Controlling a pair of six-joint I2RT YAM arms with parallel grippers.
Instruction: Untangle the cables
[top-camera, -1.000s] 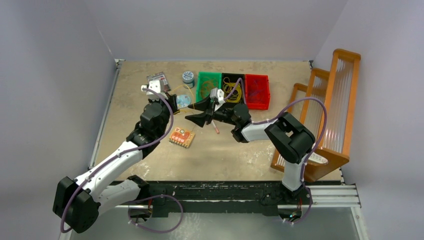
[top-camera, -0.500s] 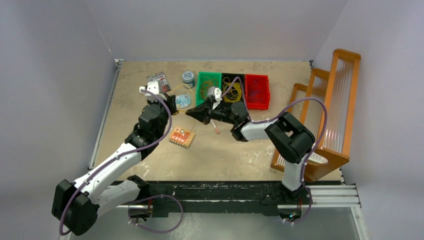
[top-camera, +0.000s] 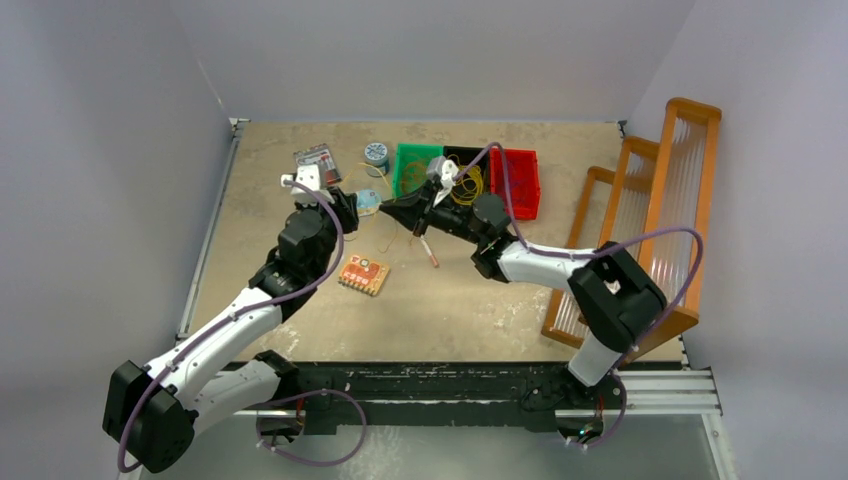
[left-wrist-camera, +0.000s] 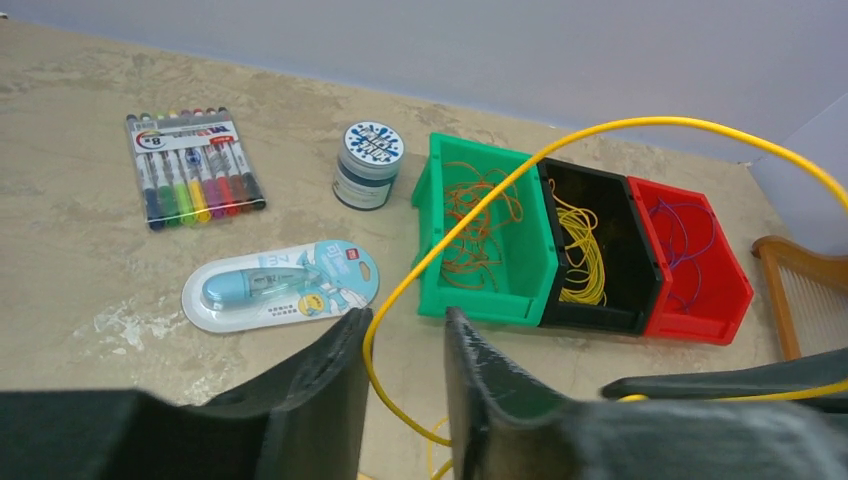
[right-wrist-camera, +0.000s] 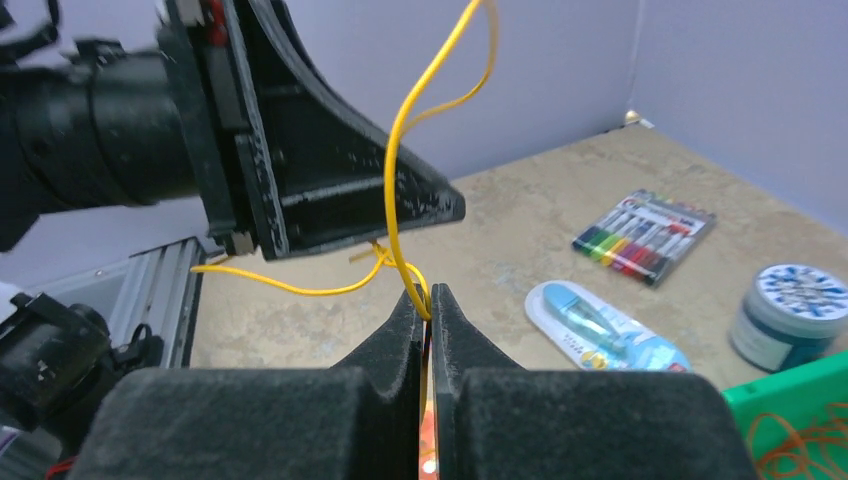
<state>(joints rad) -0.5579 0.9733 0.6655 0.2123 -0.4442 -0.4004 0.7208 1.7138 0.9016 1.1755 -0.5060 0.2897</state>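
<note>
One yellow cable arcs up over the bins and drops between my left gripper's fingers, resting loosely against the left finger; those jaws stand open with a wide gap. My right gripper is shut on the same yellow cable right at its fingertips, just in front of the left gripper. In the top view both grippers meet near the correction tape, left and right. Orange cables lie in the green bin, yellow ones in the black bin, purple ones in the red bin.
The green bin, black bin and red bin stand in a row at the back. A marker pack, a jar, a correction tape pack and an orange circuit board lie nearby. A wooden rack stands at the right.
My right gripper closed on the yellow cable and moved back towards the bins. My left gripper's jaws opened, loosening their hold on the cable.
</note>
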